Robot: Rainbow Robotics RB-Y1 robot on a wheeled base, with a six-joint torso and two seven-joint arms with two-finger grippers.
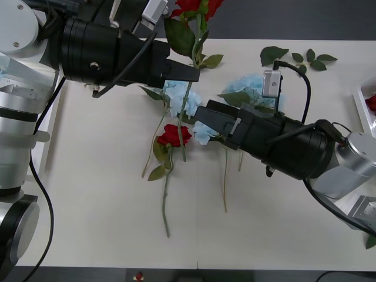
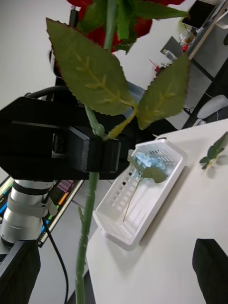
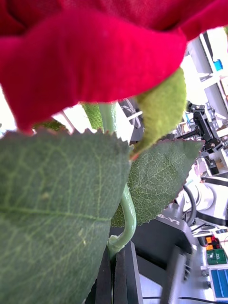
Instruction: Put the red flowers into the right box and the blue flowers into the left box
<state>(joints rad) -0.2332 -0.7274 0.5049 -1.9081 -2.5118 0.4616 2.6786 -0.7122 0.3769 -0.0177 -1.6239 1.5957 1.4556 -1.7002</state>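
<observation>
Left gripper: raised above the table, black fingers pressed together on the stem of a red rose. The bloom stands up past the table's far edge; the stem hangs below the fingertips toward the blue hydrangeas. In the left wrist view the stem enters the closed fingers, with the bloom and leaves close above.

Right gripper: raised high over the table, just right of the held rose's hanging stem, beside the hydrangea cluster. Its fingers stand wide apart at the picture corners, nothing between them but the held stem passing near one side; no contact can be confirmed.

Second red rose: lying flat on the table, just below the hydrangea cluster, stem trailing toward the near edge.

Blue hydrangeas: heaped mid-table, partly under the right gripper.

Left box: slatted white bin at the table's left edge, one blue flower inside.

Right box: at the table's right edge, something red in it.

Loose leaf sprigs: far right of the hydrangeas.
</observation>
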